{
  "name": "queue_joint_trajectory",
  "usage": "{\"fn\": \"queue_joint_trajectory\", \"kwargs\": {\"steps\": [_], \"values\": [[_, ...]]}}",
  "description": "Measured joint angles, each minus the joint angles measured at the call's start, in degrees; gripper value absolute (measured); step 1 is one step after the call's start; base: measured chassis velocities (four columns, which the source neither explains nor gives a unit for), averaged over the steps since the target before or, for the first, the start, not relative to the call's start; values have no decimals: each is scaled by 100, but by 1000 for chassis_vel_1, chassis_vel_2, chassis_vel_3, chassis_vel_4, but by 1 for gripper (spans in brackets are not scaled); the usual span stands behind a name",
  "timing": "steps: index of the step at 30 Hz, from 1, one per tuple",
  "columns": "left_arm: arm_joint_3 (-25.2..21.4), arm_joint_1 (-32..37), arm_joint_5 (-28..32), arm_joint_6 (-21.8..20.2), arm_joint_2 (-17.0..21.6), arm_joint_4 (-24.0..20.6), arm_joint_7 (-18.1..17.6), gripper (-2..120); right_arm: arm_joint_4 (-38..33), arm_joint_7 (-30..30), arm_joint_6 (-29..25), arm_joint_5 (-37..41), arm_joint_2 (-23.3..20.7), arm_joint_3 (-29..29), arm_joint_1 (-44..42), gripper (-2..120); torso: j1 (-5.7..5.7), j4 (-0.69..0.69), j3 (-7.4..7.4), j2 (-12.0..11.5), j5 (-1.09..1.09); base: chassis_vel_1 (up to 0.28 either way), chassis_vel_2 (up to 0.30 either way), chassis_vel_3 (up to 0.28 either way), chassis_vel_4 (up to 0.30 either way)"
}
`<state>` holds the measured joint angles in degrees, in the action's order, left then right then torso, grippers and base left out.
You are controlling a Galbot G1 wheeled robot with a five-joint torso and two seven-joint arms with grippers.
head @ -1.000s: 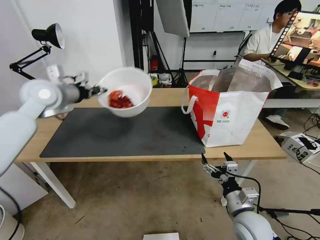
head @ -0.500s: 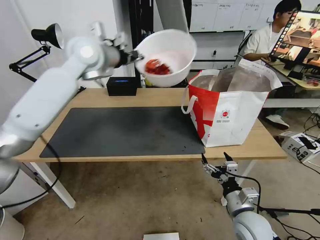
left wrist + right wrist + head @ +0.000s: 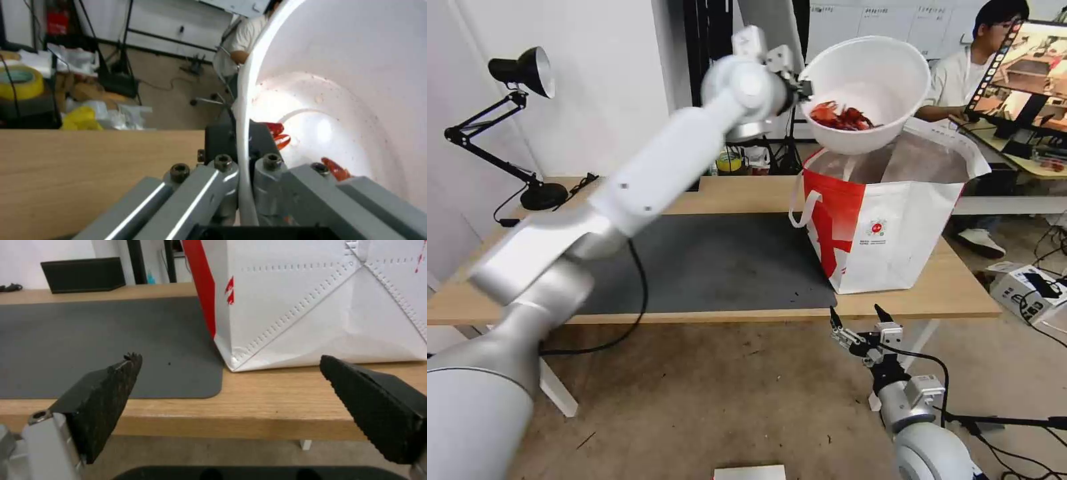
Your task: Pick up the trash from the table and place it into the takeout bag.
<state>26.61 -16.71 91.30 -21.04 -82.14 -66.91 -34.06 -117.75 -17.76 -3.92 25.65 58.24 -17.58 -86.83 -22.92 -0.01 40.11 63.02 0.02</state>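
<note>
A white bowl point(image 3: 867, 87) holding red scraps point(image 3: 844, 117) hangs in the air over the open mouth of the white-and-red takeout bag point(image 3: 887, 227). My left gripper point(image 3: 802, 88) is shut on the bowl's rim; in the left wrist view its fingers point(image 3: 267, 166) pinch the bowl's wall point(image 3: 347, 83) from both sides. The bag stands on the right part of the light-wood table point(image 3: 747, 193), beside the dark grey mat point(image 3: 720, 267). My right gripper point(image 3: 857, 319) is open, parked below the table's front edge; its fingers point(image 3: 106, 390) face the bag point(image 3: 320, 300).
A black desk lamp point(image 3: 520, 73) stands at the table's back left. A black box point(image 3: 82, 275) sits at the back of the table. A person sits at a desk with a monitor point(image 3: 1027, 73) behind the bag. A white box point(image 3: 1027, 293) lies on the floor at right.
My left arm has swung the bowl up and to the right, from above the mat's left part to over the bag's mouth. The right arm has not moved.
</note>
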Motion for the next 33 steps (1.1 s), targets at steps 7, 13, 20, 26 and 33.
{"fn": "queue_joint_trajectory", "kwargs": {"steps": [7,13,20,26,33], "values": [[441,225,-843,592,-17,-32,10,0,0,0,0,0,0,0,0,100,0,1,0,0,-1,0,0,0,0],[796,347,-1546,895,62,-51,35,0,0,0,0,0,0,0,0,100,0,2,0,0,-2,0,0,0,0],[984,353,-1816,968,196,-232,181,0,0,0,0,0,0,0,0,100,0,1,0,1,-2,0,0,0,0],[1284,346,-2177,960,430,-576,668,0,0,0,0,0,0,0,0,100,0,1,0,0,-2,0,0,0,0],[1389,332,-2032,705,548,-812,1047,0,0,0,0,0,0,0,0,100,0,1,0,0,-2,0,0,0,0]]}}
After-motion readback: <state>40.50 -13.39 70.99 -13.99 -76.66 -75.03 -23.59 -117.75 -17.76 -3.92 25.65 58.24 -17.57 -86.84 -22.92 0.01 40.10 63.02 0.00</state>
